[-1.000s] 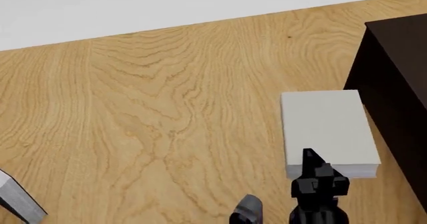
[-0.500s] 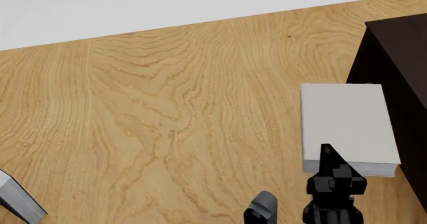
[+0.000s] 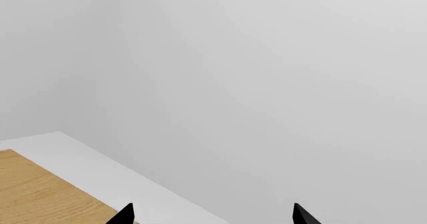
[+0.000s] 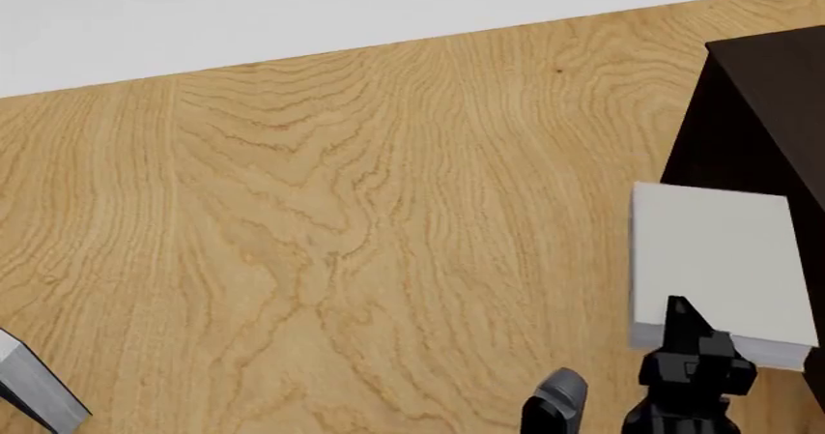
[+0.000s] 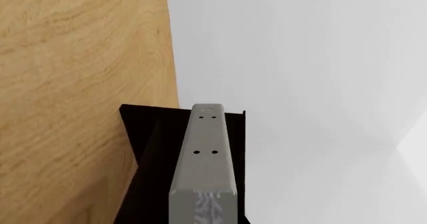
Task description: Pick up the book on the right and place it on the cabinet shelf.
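book (image 4: 713,260) shifted right, right gripper (image 4: 690,337) clamping it

1. The right gripper (image 4: 687,352) is black and blocky, with little steps on its sides and a sharp pointed tip on top.
2. Beside it sits a small grey rounded part (image 4: 557,400) with a dark end.
3. In the right wrist view, the book, seen edge-on, is a long, flat grey bar with four tiny dark dots.
4. The left gripper (image 3: 212,215) shows only two black pointed tips.
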